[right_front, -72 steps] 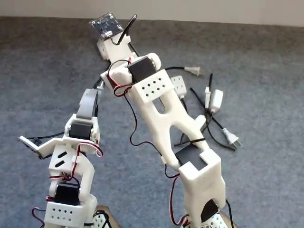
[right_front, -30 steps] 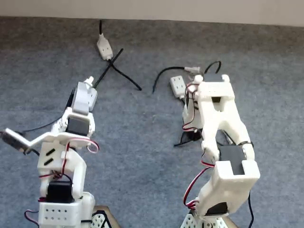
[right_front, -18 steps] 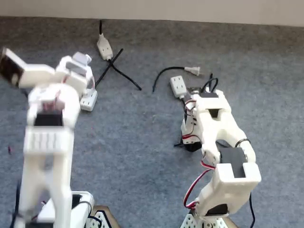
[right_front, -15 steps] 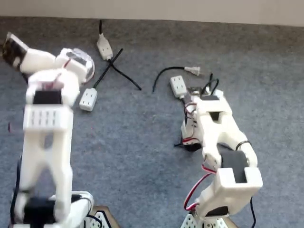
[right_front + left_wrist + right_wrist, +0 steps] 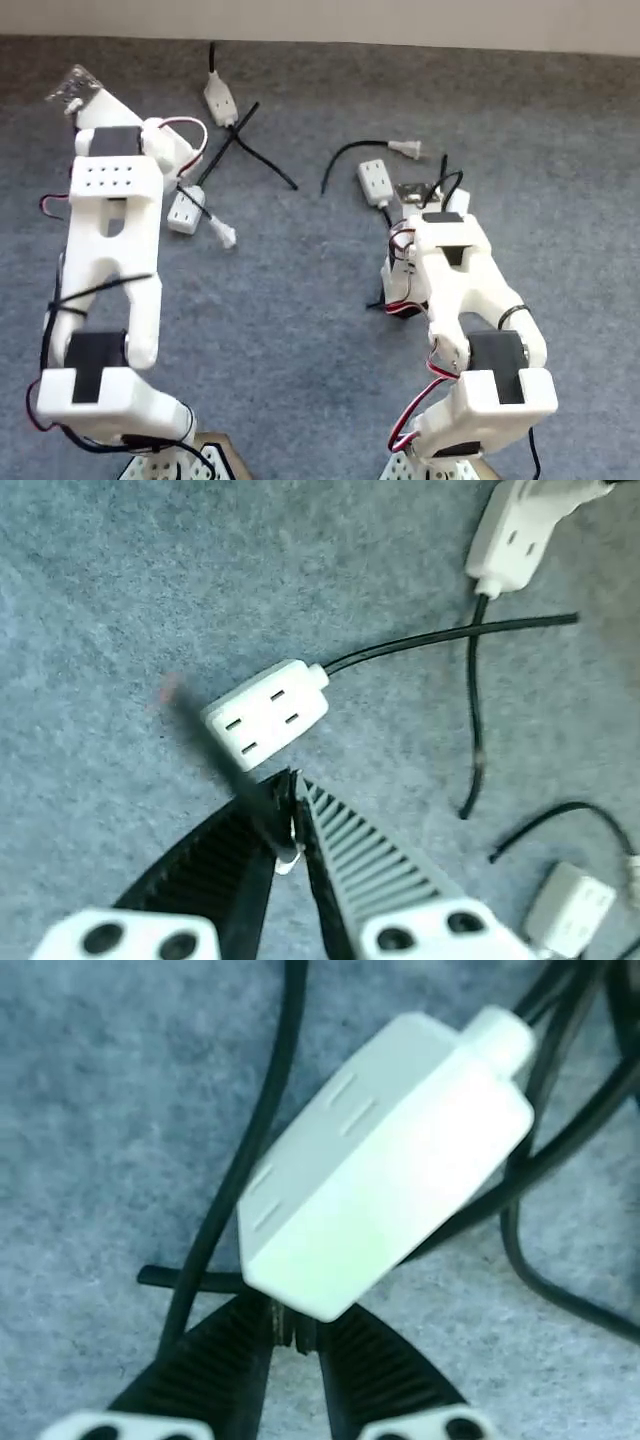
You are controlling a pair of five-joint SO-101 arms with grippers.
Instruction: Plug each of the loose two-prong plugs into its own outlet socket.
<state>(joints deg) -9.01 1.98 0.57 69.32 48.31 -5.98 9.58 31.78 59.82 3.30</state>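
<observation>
My left gripper (image 5: 292, 780) is shut on the black cord of a white two-prong plug (image 5: 222, 237), which hangs just past a white outlet socket (image 5: 183, 212) (image 5: 265, 715). A second socket (image 5: 218, 100) (image 5: 515, 535) lies farther back, and a third socket (image 5: 373, 182) (image 5: 570, 910) lies mid-table beside a loose plug (image 5: 405, 150). My right gripper (image 5: 292, 1325) is shut, with its tips at the near corner of a white slotted block (image 5: 370, 1170) (image 5: 457, 200). Nothing sits between its tips.
Black cords (image 5: 262, 160) cross on the grey carpet between the sockets. More black cords (image 5: 240, 1160) tangle around the white block under the right arm (image 5: 455, 270). The left arm (image 5: 105, 260) stretches along the left side.
The left arm unfolded and moved a little to the left, uncovering the near socket, and now holds a plug cord. The right arm pulled back from the far left and folded over the right-hand cords.
</observation>
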